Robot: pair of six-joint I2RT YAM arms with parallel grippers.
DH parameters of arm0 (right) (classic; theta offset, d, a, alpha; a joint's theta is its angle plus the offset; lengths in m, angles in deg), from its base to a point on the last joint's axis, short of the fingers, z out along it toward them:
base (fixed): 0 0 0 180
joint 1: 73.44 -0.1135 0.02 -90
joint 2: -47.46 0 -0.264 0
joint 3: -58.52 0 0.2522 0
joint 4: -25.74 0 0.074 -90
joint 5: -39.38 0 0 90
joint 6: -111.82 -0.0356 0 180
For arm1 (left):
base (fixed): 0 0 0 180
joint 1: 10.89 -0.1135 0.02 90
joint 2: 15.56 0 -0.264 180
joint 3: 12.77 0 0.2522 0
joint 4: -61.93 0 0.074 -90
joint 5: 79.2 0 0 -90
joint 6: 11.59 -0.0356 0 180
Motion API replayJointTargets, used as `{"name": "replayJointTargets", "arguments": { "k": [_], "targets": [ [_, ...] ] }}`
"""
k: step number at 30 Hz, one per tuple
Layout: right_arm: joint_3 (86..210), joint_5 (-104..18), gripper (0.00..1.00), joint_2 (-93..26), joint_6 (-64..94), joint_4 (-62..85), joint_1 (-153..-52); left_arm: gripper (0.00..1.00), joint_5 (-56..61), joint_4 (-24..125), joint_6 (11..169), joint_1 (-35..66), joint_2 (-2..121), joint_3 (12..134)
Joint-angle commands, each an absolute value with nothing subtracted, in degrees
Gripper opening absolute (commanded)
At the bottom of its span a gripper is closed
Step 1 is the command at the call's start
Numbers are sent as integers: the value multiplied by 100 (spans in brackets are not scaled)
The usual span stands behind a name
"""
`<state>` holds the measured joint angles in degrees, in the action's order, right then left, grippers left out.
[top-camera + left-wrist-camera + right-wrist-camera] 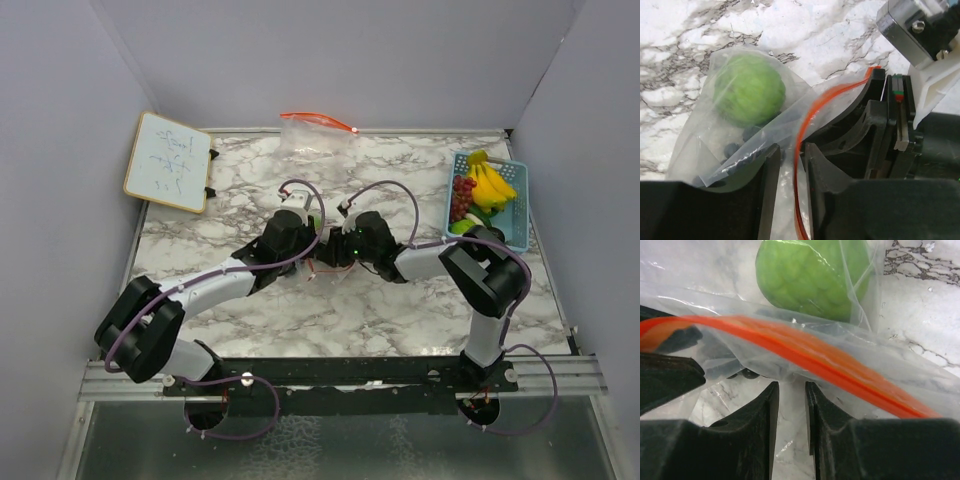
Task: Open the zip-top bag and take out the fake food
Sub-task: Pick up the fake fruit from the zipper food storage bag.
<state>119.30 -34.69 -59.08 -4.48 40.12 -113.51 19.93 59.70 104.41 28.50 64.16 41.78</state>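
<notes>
A clear zip-top bag (700, 150) with an orange zip strip (807, 115) lies between my two grippers at mid-table. A round lime-green fruit (750, 90) sits inside it and also shows in the right wrist view (810, 275). My left gripper (792, 155) is narrowly open around the bag's rim, with the zip strip running between its jaws. My right gripper (790, 390) is narrowly open just below the zip strip (840, 365), with only marble showing in its gap. In the top view both grippers meet, left (320, 242) and right (340, 242).
A light-blue basket (516, 215) at the right holds a yellow banana bunch (490, 182), dark red grapes (462, 197) and a green piece (462, 226). A second, empty-looking zip bag (315, 130) lies at the back. A whiteboard (170, 160) sits at the far left.
</notes>
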Motion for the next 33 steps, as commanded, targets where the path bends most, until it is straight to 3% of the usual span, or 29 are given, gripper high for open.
{"name": "replayJointTargets", "arguments": {
  "k": [1,3,5,7,11,13,16,19,26,33],
  "targets": [
    [11917,-3852,29,-6023,-624,4694,-11396,44,2403,5819,10341,2866,6066,4097],
    [11980,-3925,29,-6070,-605,4657,-11395,60,2732,5676,10330,2825,5884,4045],
    [11964,-3974,29,-6074,-604,4687,-11395,69,2872,5564,10361,2710,5704,3990],
    [11910,-4003,29,-6059,-600,4785,-11395,74,3010,5474,10442,2585,5540,3932],
    [11869,-4084,32,-6049,-578,4819,-11396,73,3414,5457,10762,2478,5239,3747],
    [11839,-4086,34,-6037,-582,4860,-11396,64,3525,5521,10842,2426,5295,3664],
    [11792,-4071,36,-5996,-600,4914,-11395,23,3518,5553,10913,2366,5653,3626],
    [11755,-4052,36,-5928,-601,4937,-11395,1,3276,5866,10939,2365,6005,3518],
    [11648,-4005,41,-5795,-527,5042,-11396,0,3012,6298,10948,2364,6633,3465],
    [11732,-3735,64,-5960,-574,5160,-11396,0,2721,6569,10961,2365,7195,3545]
  ]
}}
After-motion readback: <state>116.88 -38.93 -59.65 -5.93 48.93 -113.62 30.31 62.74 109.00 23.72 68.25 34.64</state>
